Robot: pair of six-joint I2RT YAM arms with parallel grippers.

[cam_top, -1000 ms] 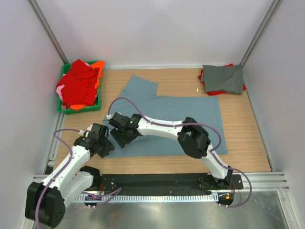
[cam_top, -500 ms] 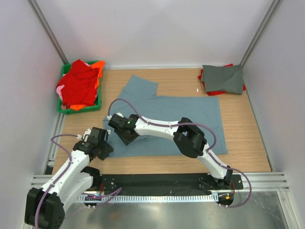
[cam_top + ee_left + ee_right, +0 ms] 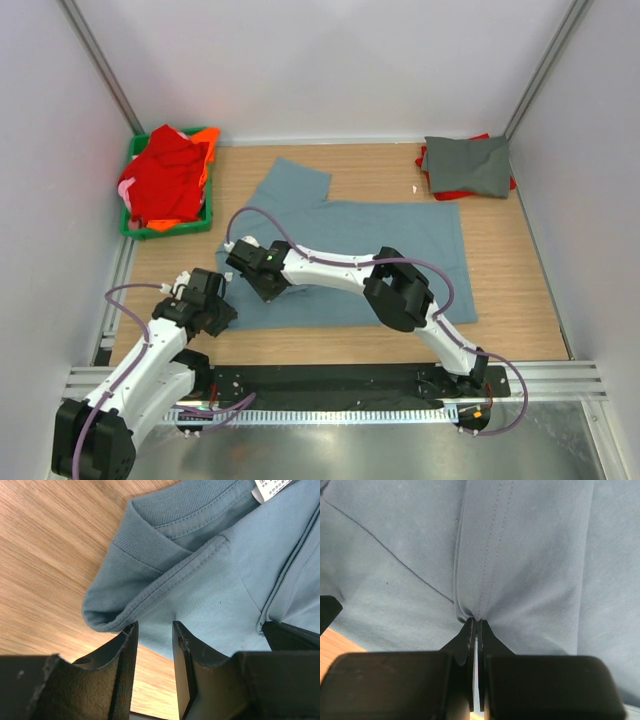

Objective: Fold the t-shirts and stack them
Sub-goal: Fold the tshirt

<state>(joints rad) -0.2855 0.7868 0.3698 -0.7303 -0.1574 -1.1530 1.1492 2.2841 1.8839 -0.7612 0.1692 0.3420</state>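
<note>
So, right end effector [image 3: 474, 623]: pinched shut on a blue-grey t-shirt [image 3: 530, 555] fold
Left end effector [image 3: 154, 628]: part-open; cloth edge is best gripped before lifting

The left arm [image 3: 150, 350] and right arm [image 3: 330, 268] wear white shells and black joints, trailed by mauve cables [image 3: 262, 211]; left gripper [image 3: 153, 630] and right gripper [image 3: 474, 622] have matte-black fingers [image 3: 122, 670].

A white tag [image 3: 272, 489] sits at the collar of the blue-grey t-shirt [image 3: 200, 595] — its dark print is too small to read. No other lettering shows.
</note>
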